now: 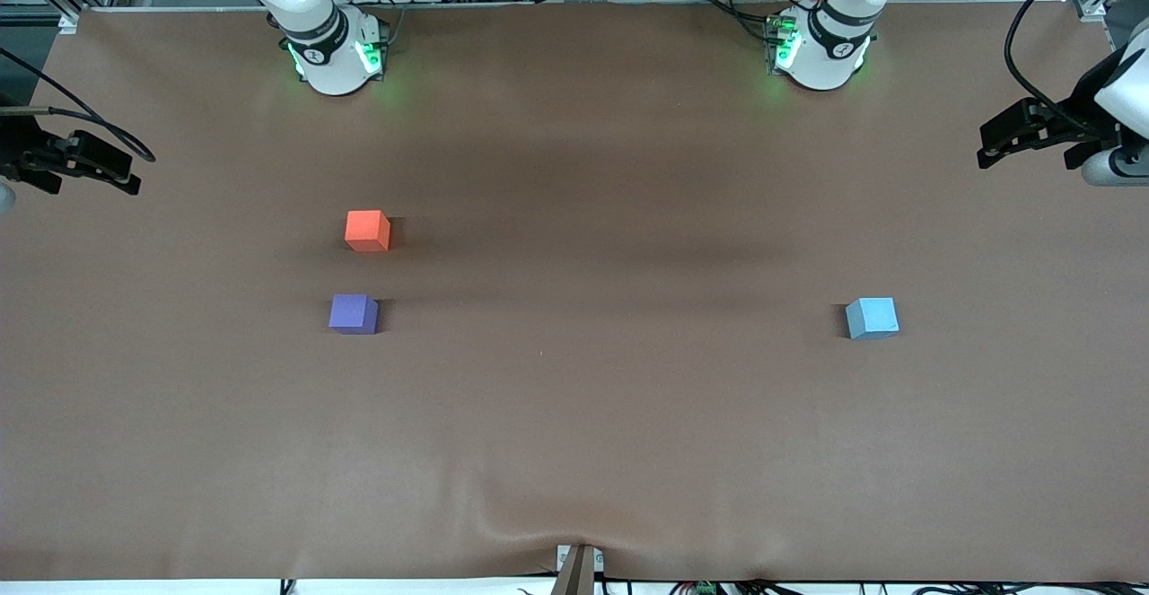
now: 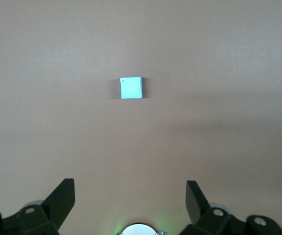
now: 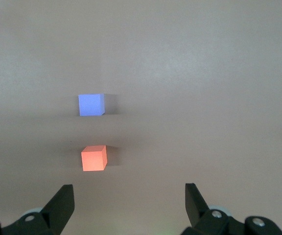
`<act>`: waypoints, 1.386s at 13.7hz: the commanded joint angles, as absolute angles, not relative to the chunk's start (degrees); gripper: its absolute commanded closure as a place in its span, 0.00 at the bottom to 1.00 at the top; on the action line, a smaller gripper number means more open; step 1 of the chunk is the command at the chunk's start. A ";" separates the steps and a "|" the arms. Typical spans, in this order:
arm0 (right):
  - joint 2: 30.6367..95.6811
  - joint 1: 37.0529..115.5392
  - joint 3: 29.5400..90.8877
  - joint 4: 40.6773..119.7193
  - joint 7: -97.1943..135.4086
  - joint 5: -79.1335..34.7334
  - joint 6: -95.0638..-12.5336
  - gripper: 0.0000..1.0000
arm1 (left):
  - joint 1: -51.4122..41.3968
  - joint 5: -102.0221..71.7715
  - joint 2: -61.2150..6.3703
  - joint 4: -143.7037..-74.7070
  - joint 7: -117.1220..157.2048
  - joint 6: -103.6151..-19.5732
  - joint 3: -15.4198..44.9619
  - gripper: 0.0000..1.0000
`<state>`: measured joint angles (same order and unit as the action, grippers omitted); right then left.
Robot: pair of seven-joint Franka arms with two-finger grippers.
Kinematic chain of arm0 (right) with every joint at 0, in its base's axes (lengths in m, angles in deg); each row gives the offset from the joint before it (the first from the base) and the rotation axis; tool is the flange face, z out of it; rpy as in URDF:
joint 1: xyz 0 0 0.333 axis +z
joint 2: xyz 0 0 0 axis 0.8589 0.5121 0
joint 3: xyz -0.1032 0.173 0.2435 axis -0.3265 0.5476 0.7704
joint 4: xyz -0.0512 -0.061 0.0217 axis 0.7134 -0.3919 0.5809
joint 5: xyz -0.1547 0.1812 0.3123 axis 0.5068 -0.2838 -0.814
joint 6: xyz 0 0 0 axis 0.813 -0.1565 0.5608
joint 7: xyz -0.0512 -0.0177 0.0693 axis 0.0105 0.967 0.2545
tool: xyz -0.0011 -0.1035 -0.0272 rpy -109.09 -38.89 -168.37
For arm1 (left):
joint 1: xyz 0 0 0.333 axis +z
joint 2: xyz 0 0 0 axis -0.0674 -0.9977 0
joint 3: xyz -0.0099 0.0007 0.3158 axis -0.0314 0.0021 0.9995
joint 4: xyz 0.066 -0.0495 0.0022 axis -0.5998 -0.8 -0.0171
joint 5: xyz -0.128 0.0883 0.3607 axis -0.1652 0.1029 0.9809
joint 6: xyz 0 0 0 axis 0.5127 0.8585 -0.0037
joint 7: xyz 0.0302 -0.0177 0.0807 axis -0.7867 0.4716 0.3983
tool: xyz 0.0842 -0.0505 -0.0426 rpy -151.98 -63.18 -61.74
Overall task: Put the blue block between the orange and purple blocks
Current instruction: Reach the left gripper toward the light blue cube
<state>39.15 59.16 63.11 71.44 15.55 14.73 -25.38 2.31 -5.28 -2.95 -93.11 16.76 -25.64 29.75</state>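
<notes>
Nothing's moved yet, I judge. Farthest from me, the blue block [image 1: 872, 318] sits alone at the left arm's end of the table, level with the purple block [image 1: 353, 314] well apart at the right arm's end. The orange block [image 1: 367, 230] lies just nearer, a gap between. Left gripper [image 2: 130, 196] and right gripper [image 3: 129, 197] hang high, fingers spread, empty.

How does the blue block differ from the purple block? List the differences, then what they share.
Colour: the blue block is light sky-blue; the purple block is darker violet.
Place: the blue block lies toward the left arm's end of the table; the purple block lies toward the right arm's end.
Company: the blue block stands alone; the purple block has the orange block close by.
Shared: small matte cubes of like size, resting untouched on the table.
</notes>
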 commanded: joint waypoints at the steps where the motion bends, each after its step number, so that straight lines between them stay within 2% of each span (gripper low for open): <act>1: 37.50 58.14 64.34 72.41 17.49 15.87 -25.54 0.00 | 2.46 -6.13 -2.59 -92.81 15.61 -24.76 29.93 0.00; 11: 37.85 57.62 64.17 72.58 17.33 15.17 -24.93 0.00 | 2.11 -6.05 -7.24 -92.72 16.84 -25.73 29.93 0.00; 15: 37.94 57.62 64.17 72.50 17.33 15.17 -24.93 0.00 | 2.02 -5.43 -13.21 -93.52 17.02 -31.87 29.76 0.00; 19: 38.02 57.53 64.17 72.50 17.33 15.09 -25.01 0.00 | 2.55 -5.26 -20.07 -93.17 16.93 -34.33 30.11 0.00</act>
